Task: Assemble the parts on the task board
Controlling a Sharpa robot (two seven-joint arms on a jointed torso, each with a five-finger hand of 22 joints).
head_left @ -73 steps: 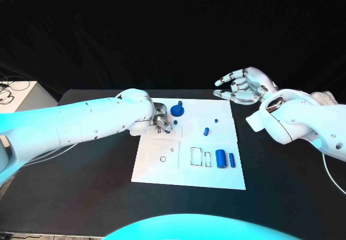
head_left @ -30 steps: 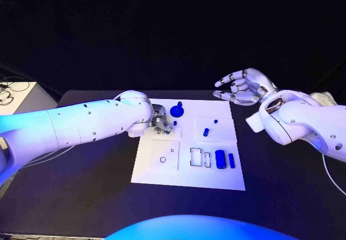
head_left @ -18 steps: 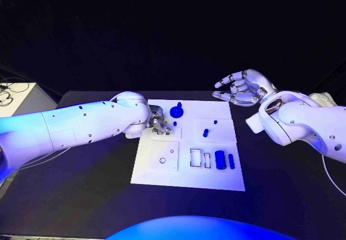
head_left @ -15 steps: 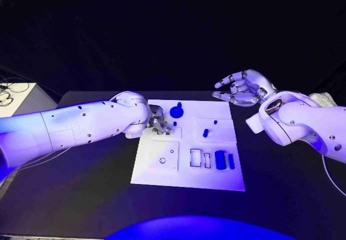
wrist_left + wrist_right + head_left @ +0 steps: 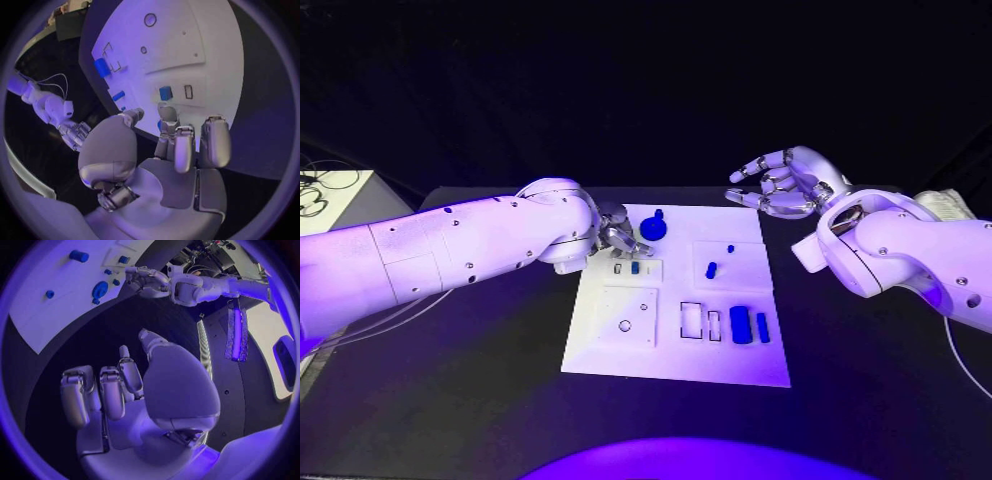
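Note:
The white task board (image 5: 678,345) lies mid-table. My left hand (image 5: 620,238) hovers at its far left edge, holding nothing, fingers loosely bent over the board (image 5: 206,45). Just in front of it a small blue block (image 5: 635,267) sits in a recess beside an empty slot (image 5: 617,268); the left wrist view shows the block (image 5: 165,93) clear of the fingers (image 5: 182,145). A blue knob (image 5: 653,228), a blue peg (image 5: 711,269) and two blue cylinders (image 5: 738,325) stand on the board. My right hand (image 5: 783,183) hangs open above the far right corner.
A pale box (image 5: 329,205) with cables sits off the table's left end. Bare black table (image 5: 459,370) surrounds the board. Near the board's front lie an empty round hole (image 5: 625,325) and empty rectangular outlines (image 5: 691,319).
My left hand has let go of the small blue block, which now sits in its recess, and has drawn back toward the board's far edge. The right hand barely moved.

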